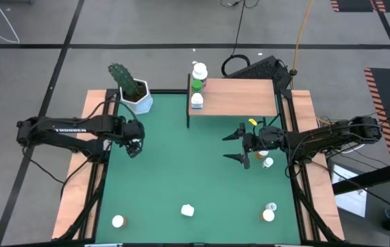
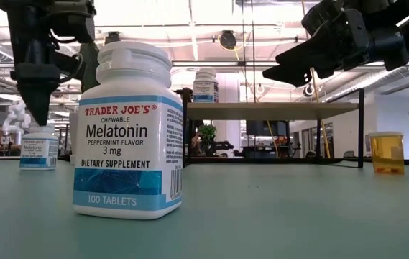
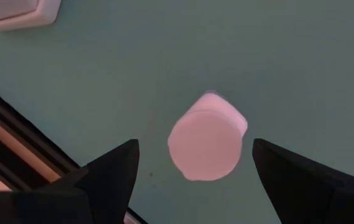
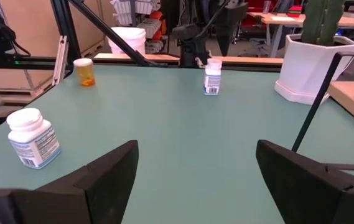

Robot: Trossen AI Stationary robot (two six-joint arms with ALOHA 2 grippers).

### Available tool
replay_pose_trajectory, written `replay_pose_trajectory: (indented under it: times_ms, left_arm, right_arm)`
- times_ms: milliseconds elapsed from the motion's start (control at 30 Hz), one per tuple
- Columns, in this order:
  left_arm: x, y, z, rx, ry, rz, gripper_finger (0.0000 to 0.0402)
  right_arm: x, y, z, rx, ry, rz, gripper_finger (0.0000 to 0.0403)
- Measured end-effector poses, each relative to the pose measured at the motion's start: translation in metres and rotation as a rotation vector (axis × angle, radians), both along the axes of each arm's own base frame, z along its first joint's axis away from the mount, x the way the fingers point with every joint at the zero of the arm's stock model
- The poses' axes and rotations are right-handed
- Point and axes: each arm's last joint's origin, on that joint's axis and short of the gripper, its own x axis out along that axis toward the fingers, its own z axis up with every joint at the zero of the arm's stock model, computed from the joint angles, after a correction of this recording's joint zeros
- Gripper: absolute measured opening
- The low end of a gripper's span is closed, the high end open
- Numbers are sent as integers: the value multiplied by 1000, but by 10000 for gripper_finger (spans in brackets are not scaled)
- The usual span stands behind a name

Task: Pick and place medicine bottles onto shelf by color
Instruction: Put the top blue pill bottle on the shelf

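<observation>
My left gripper point(image 1: 134, 144) hangs open, pointing down over a small white-capped bottle point(image 3: 206, 144) with a blue label point(image 2: 38, 148) that stands on the green mat. Its fingers stand apart on either side, above the cap. My right gripper point(image 1: 226, 147) is open and level in front of the light-wood shelf point(image 1: 242, 97), holding nothing. Three bottles, white point(image 1: 199, 71), green point(image 1: 197, 86) and blue point(image 1: 197, 101), stand on the shelf's left end. A Melatonin bottle point(image 1: 188, 210) stands near the mat's near edge.
An orange bottle point(image 1: 118, 221) stands near the left near corner and two bottles point(image 1: 269, 214) near the right near corner. Two more point(image 1: 267, 162) sit under my right arm. A white pot with a cactus point(image 1: 135, 96) stands left of the shelf. The mat's middle is bare.
</observation>
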Motion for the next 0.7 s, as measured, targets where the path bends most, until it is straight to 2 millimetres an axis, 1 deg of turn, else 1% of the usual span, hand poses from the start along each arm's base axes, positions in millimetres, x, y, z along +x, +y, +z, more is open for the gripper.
replay_pose_trajectory:
  times_ms: [67, 167, 400, 533, 700]
  left_arm:
    - [1, 0, -1, -2, 12, 1, 314]
    - [5, 1, -6, -14, 39, 3, 296]
    - [14, 1, -14, -35, 84, -43, 216]
    - [17, 2, -15, -31, 77, -72, 169]
    - [28, 2, -15, -4, -20, -146, 167]
  right_arm:
    - [0, 0, 0, -2, -2, 0, 318]
    - [0, 0, 0, -4, -3, 1, 318]
    - [0, 0, 0, -3, -4, 1, 318]
    - [0, 0, 0, 3, -3, -1, 318]
    - [0, 0, 0, 24, -2, 6, 318]
